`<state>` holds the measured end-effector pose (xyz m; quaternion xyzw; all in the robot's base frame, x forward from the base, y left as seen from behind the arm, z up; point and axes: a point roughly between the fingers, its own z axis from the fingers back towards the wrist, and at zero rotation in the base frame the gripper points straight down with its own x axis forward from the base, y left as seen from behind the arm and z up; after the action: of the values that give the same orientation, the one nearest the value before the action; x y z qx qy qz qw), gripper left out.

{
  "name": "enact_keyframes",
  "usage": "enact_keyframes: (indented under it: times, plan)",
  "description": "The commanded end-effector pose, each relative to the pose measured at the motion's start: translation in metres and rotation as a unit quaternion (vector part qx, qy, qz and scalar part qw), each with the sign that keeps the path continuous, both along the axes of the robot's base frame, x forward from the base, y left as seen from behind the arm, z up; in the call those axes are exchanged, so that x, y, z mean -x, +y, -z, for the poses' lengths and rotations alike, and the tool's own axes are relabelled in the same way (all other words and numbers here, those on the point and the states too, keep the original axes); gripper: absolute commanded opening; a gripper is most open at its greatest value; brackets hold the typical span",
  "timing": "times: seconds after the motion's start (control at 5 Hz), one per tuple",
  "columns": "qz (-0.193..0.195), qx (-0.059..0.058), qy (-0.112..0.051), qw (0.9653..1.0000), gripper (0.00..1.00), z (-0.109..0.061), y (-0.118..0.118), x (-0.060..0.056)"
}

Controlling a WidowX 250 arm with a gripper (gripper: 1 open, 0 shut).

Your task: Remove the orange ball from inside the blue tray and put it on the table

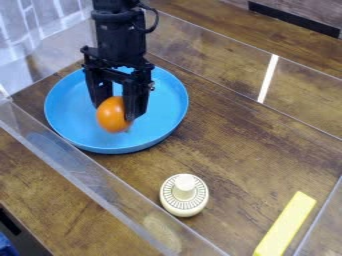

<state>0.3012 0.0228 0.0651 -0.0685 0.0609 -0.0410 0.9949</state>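
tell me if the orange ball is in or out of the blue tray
In: the orange ball shows within the rim of the blue tray.

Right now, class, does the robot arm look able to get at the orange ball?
Probably yes: the gripper is already at the orange ball, and the blue tray is shallow and uncovered, so nothing seems to block it.

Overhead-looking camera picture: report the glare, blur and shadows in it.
Camera view: whitish reflections streak the clear acrylic wall; a small pale highlight sits on the glossy orange ball; the black gripper is so dark that its details merge; the whole picture is slightly soft, with no strong motion blur.
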Motion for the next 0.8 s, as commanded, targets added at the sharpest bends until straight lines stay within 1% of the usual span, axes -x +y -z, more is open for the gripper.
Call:
enact_keyframes:
  times: [0.0, 0.6]
  plan:
    - [0.013, -0.004, -0.038, 0.9992, 0.0, -0.0229, -0.0059, -0.0122]
    - [0.024, -0.003, -0.035, 0.9991, 0.0, -0.0298, -0.0125, -0.0129]
